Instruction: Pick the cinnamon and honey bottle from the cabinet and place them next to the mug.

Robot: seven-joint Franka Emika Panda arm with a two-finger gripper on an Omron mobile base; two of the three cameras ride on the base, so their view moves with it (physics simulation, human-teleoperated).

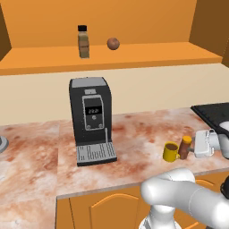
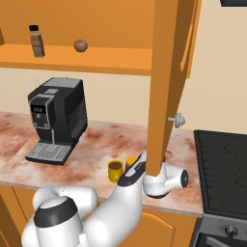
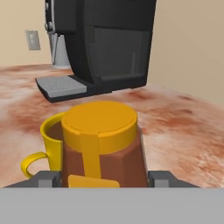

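The honey bottle [image 1: 186, 146] stands upright on the marbled counter [image 1: 134, 143], just beside the yellow mug [image 1: 170, 151], on the side nearer the stove [image 1: 214, 112]. The hand view brings it close: its orange cap [image 3: 99, 124] and amber body sit between the two dark finger tips of the gripper [image 3: 103, 178], one tip at each flank, the jaws standing narrow about the bottle, though actual contact cannot be made out. That view also shows dark liquid in the mug and the black coffee machine [image 1: 91, 118] behind. The left base view shows the cinnamon [image 1: 83, 41] upright on the shelf of the cabinet [image 1: 134, 53] beside a round brown ball [image 1: 113, 43]. In the right base view the gripper hides most of the bottle and an open cabinet door hides part of the hand.
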